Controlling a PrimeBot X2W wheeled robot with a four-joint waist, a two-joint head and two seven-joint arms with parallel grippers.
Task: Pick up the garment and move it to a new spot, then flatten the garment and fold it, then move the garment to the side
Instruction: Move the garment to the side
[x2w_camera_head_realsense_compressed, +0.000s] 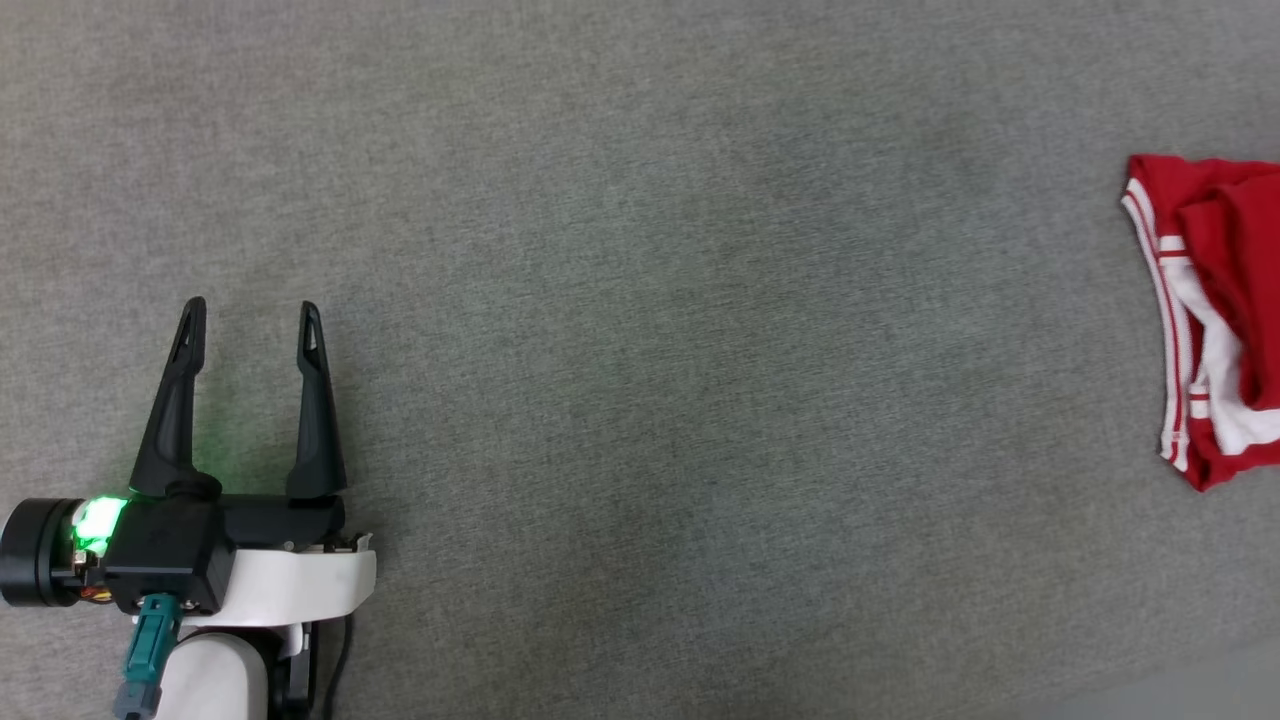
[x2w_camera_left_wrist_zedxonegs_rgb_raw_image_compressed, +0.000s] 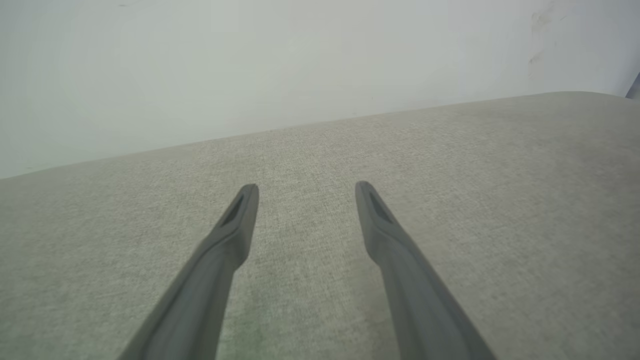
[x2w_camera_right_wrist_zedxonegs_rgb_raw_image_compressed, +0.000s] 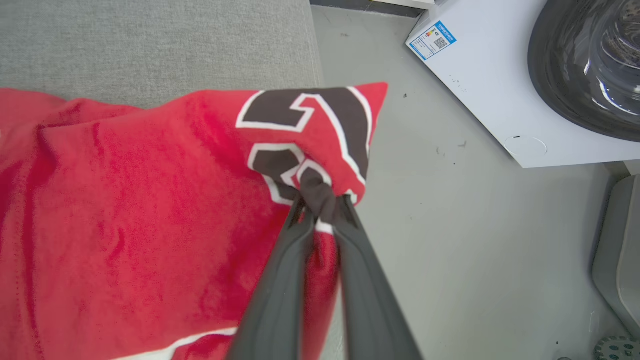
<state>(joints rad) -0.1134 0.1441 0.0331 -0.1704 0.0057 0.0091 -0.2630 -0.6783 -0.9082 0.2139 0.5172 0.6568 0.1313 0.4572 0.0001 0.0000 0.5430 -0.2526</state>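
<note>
Right gripper (x2w_camera_right_wrist_zedxonegs_rgb_raw_image_compressed: 322, 202): clenched on the shirt (x2w_camera_right_wrist_zedxonegs_rgb_raw_image_compressed: 150, 200); a wad of cloth at the black number print is pinched between the two tips.
Left gripper (x2w_camera_head_realsense_compressed: 251, 308): spread wide with nothing between the fingers, hovering low over bare cloth toward the bench's left side.
Shirt position: at the bench's (x2w_camera_head_realsense_compressed: 640, 300) right edge, well apart from the left gripper. In the right wrist view the pinched corner juts past that edge, over the floor (x2w_camera_right_wrist_zedxonegs_rgb_raw_image_compressed: 425, 225).
Shirt state: rumpled. Red layers lie over one another, and the white sleeve and striped trim are bunched on the side nearest the bench's middle. It is neither flat nor neatly folded.
Done: the grasp appears made, and the held corner looks raised off the surface.
Left to do: by my reading almost everything remains, meaning carrying it to a new spot, spreading it, folding it and setting it aside.
Open room: the middle and left of the bench are bare, a broad stretch for laying the shirt out.
Edges: the far edge meets a pale wall (x2w_camera_left_wrist_zedxonegs_rgb_raw_image_compressed: 250, 60). The right edge drops to the floor, with a washing machine (x2w_camera_right_wrist_zedxonegs_rgb_raw_image_compressed: 500, 90) near it.
Risk: loose cloth at the right edge could slide off, so the likely safe pull is inward, toward the middle.
</note>
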